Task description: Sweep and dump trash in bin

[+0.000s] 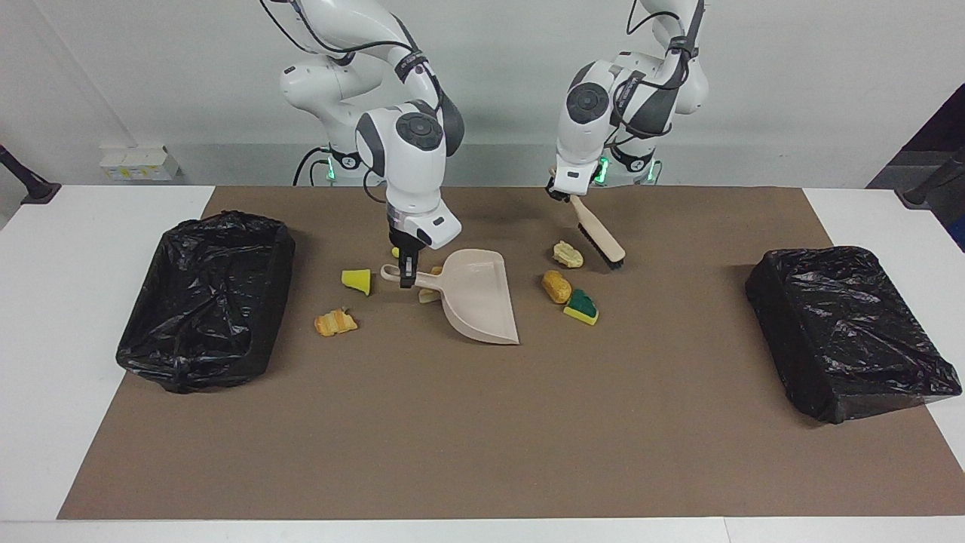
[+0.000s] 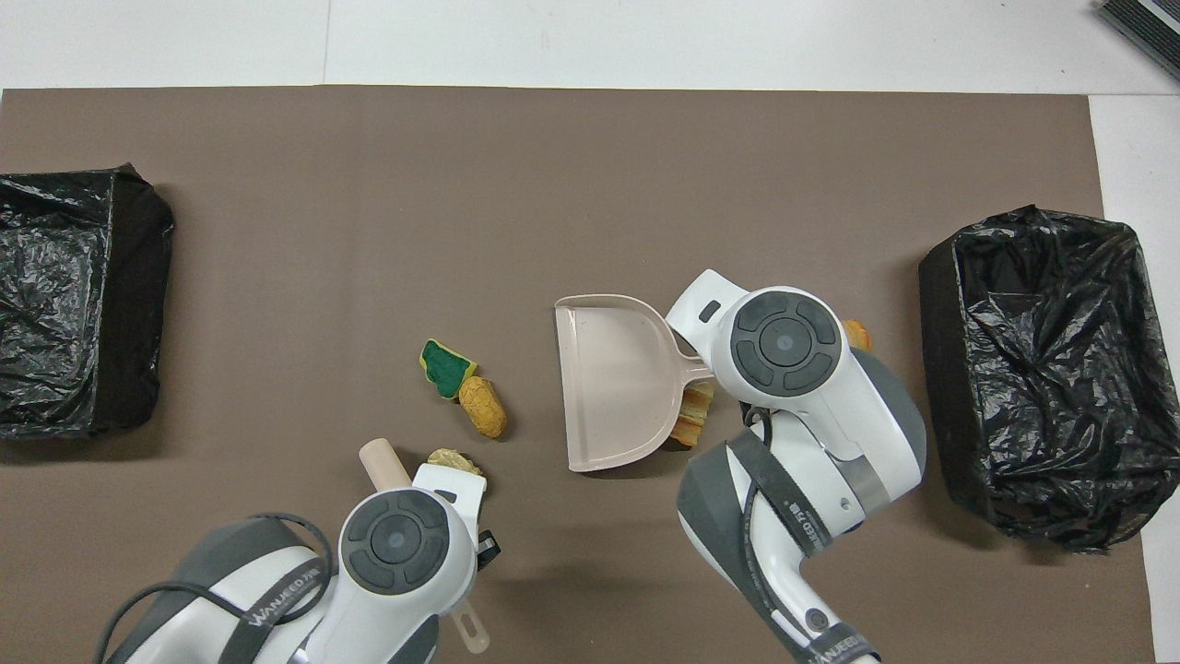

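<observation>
Right gripper [image 1: 408, 280]: closed on the dustpan [image 1: 482, 300] handle, pan tilted, its lip near the mat.
Left gripper [image 1: 564, 194]: clamped on the brush [image 1: 599, 238], bristles down at about 2 o'clock of the pan.
Trash: sponge [image 1: 582, 307] and two lumps [image 1: 557, 286] lie at 3 o'clock of the pan; a yellow chunk [image 1: 357, 280], a lump [image 1: 335, 323] and more around the handle, at 9 o'clock.
Bins [image 1: 203, 298]: one at each table end, no scrap visible inside.
Progress: tools are taken; pan is empty, so sweeping and dumping are left, I think.
</observation>
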`<action>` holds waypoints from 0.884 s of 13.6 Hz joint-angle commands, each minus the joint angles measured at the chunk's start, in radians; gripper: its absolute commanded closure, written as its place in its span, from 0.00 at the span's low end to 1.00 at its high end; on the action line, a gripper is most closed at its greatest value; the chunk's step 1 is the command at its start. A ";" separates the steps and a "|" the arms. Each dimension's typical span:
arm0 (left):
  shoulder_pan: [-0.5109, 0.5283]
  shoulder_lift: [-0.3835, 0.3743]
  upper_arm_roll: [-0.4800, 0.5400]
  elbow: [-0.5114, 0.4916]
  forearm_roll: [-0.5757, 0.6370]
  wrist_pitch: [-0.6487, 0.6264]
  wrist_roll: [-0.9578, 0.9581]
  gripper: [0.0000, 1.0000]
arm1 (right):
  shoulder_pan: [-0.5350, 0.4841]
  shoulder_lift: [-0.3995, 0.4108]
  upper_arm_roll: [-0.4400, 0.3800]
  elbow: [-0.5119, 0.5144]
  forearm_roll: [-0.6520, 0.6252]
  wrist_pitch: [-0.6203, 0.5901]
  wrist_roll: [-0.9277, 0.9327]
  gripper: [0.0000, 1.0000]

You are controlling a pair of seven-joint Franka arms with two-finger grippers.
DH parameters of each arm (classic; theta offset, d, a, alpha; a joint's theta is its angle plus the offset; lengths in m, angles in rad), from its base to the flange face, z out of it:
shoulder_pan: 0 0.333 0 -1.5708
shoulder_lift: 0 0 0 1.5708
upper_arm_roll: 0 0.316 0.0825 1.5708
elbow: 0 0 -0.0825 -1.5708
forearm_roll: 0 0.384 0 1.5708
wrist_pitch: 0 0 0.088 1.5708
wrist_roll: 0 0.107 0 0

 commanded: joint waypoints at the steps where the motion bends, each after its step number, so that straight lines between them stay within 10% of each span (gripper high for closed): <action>1: -0.038 0.028 0.018 -0.035 -0.066 0.126 -0.063 1.00 | 0.002 -0.030 0.003 -0.028 -0.017 -0.012 0.051 1.00; 12: 0.009 0.197 0.018 0.127 -0.080 0.286 0.617 1.00 | 0.002 -0.029 0.003 -0.028 -0.010 -0.012 0.080 1.00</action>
